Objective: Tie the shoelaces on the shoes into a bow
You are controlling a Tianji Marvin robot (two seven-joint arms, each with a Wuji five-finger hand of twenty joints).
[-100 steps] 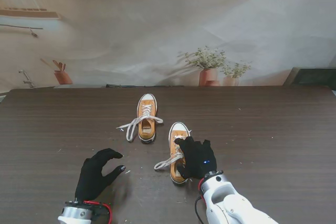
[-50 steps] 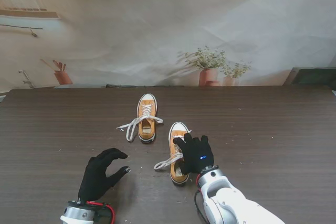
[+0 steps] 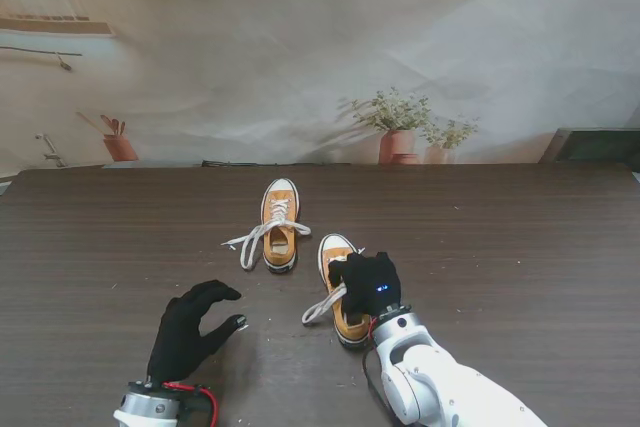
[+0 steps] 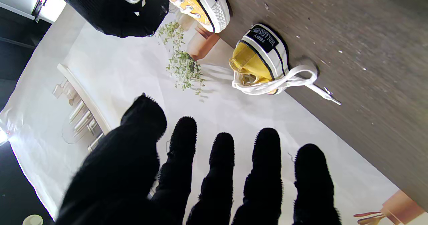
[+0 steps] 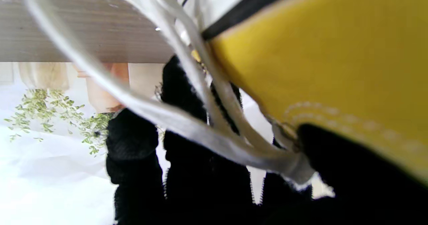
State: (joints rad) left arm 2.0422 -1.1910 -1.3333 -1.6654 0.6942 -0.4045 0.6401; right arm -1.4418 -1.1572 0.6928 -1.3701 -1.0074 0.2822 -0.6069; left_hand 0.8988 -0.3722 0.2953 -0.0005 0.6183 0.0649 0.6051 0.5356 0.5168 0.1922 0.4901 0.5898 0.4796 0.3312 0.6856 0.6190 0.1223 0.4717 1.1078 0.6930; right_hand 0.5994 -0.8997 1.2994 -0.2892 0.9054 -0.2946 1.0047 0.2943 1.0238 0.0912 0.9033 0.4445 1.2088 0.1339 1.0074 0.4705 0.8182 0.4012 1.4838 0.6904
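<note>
My left hand hovers with fingers spread and empty over bare table nearest me, with free room leftward. My right hand is closed on the near shoe, its laces trailing left. The far shoe lies beyond, its laces tied in a bow

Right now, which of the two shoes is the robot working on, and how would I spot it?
On the dark wooden table stand two orange sneakers with white toe caps. Take the nearer shoe, to the right of the farther shoe. The right robot hand, in a black glove, covers its middle, its laces trailing left; the farther shoe stands untouched.
</note>
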